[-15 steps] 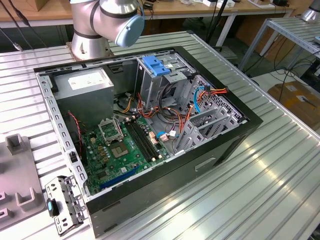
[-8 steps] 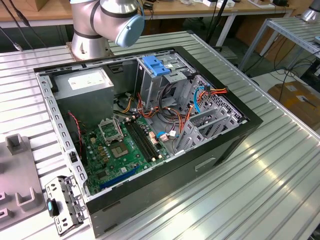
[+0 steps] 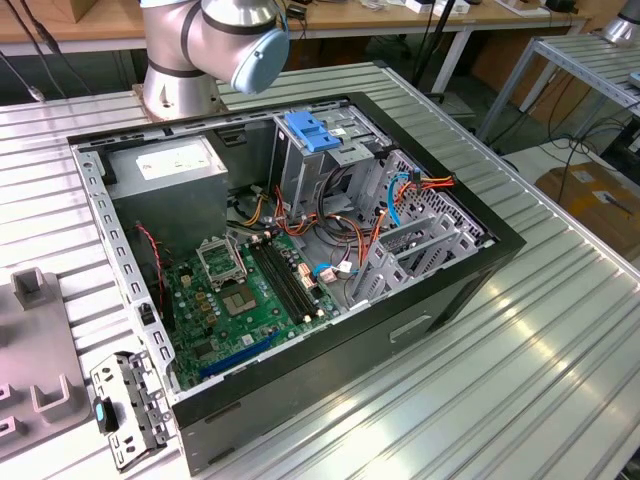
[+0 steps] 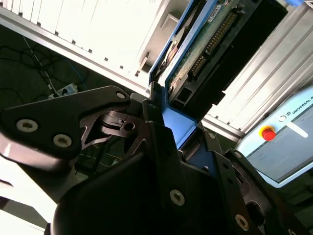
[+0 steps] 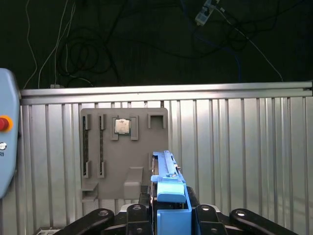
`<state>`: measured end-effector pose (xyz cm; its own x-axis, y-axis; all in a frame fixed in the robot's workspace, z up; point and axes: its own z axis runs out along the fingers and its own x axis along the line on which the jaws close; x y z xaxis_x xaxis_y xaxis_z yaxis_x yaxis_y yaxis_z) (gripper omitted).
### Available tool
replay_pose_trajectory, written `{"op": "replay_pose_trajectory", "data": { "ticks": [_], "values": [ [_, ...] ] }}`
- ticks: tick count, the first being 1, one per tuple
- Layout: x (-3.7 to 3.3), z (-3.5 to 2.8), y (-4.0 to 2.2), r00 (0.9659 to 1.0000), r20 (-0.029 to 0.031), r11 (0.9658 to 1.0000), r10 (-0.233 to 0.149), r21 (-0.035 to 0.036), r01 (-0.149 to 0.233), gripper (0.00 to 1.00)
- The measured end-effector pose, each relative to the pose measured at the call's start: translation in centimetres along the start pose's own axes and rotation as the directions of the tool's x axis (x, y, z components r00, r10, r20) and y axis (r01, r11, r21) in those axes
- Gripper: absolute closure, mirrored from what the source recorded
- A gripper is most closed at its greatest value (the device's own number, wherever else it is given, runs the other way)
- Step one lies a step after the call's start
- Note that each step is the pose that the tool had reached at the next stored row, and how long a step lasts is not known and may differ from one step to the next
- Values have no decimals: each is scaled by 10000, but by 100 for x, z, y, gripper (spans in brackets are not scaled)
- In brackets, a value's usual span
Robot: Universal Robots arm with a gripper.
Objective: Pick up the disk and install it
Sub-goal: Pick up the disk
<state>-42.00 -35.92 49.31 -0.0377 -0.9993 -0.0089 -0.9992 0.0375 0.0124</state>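
Note:
In both wrist views my gripper [image 5: 168, 208] is shut on the disk [image 5: 169, 188], a flat drive edged by a blue plastic carrier frame. The first wrist view has the disk edge-on, standing up between the black fingers [image 5: 139, 215] above the ribbed metal table. In the second wrist view the gripper [image 4: 164, 117] clamps the blue frame, and the disk [image 4: 208, 41] turns its green circuit-board side with a connector row to the camera. The open computer case [image 3: 455, 285] lies on the table in the exterior view, with the arm's base [image 3: 195, 50] behind it.
Inside the case are a tall metal cage with a blue latch [image 3: 315, 135], a grey power-supply box [image 3: 165, 170], a green motherboard [image 3: 250, 290] and loose cables [image 3: 410, 190]. A grey fixture plate [image 5: 122, 152] holds a chip [image 5: 122, 126]. A pendant with a red button [image 4: 267, 133] lies nearby.

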Motion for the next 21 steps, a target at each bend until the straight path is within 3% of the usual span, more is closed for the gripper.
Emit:
{"op": "replay_pose_trajectory", "data": {
  "ticks": [21],
  "values": [
    [-12, -3, -331, 10000, 1, 10000, 0, 1, 0, 63]
  ]
}}
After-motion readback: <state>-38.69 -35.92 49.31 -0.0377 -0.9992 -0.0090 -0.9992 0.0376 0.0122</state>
